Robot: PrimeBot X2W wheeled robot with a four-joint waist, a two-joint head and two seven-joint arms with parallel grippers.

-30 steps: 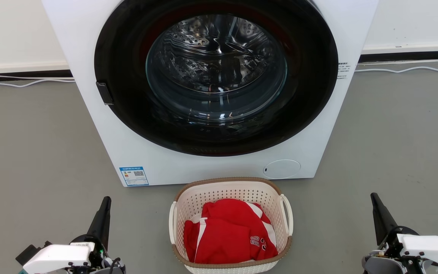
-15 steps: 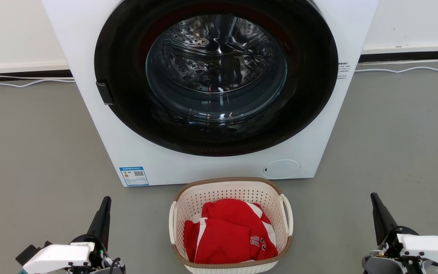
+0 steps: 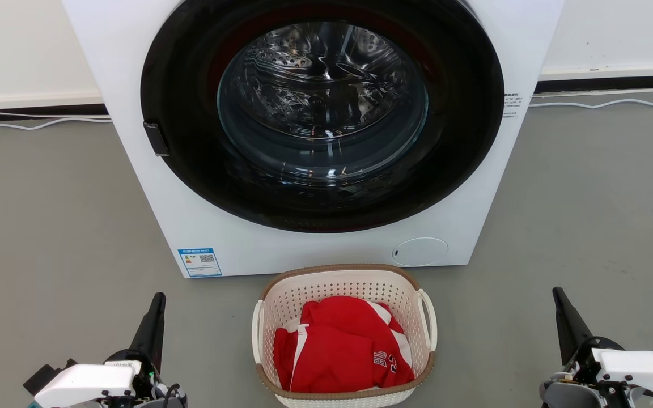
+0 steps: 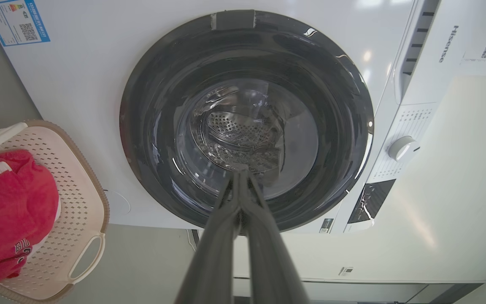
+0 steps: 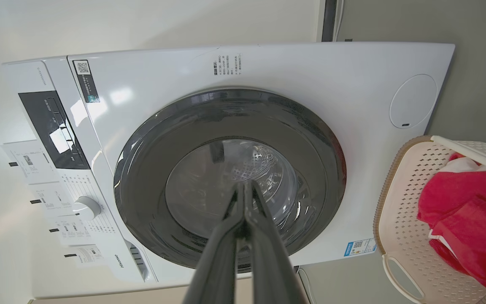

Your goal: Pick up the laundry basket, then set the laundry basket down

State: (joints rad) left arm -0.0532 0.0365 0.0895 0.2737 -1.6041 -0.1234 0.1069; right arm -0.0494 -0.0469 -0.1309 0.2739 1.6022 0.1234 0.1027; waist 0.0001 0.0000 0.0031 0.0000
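Nothing has moved since the earlier frames: both arms, the basket and the camera sit exactly as they did, so the task has not visibly started.

In the head view the left end effector [image 3: 158,300] is low on the left with its two dark fingers pressed together into one blade, holding nothing. The left wrist view shows the same, the fingers meeting at their tips [image 4: 239,172] against the washer door. The right end effector [image 3: 559,296] mirrors it on the right, also fully closed and empty, and its tips touch in the right wrist view [image 5: 245,184].

Between the two, apart from both, the laundry basket [image 3: 338,286] stands upright on the grey floor [image 3: 49,226], just in front of the foot of the white washer [image 3: 202,226] and short of the floor's far edge along the wall. A crumpled red garment [image 3: 343,351] lies inside it. Its white loop handles face outward, the left handle [image 3: 257,331] towards the left arm and the right handle [image 3: 431,320] towards the right arm.

The stillness suggests this is the resting pose before the pick. Both end effectors would probably have to open and come inward to the handles before any lift. With cloth piled loosely inside, uneven lifting could tip the basket.
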